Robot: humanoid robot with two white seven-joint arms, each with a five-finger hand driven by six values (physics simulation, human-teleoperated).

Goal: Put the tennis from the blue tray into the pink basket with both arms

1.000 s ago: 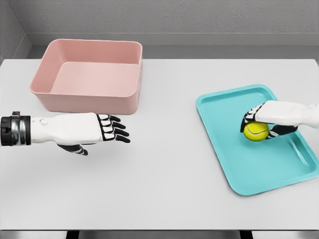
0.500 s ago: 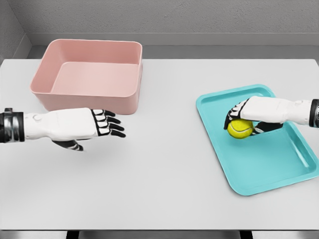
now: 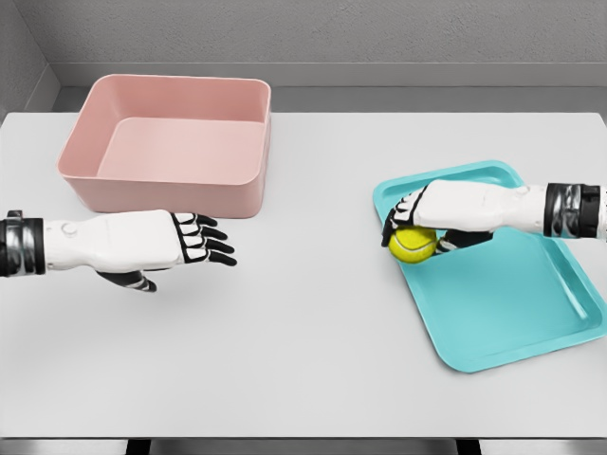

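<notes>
On the white table the left hand hovers with fingers spread and empty, the right hand grips the tennis ball over the blue tray's left rim, and the pink basket sits farther back.

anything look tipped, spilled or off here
Nothing stands out. The pink basket sits upright with nothing in it, the blue tray lies flat, and the right hand grips the tennis ball at the tray's left rim. The left hand hovers open.
</notes>
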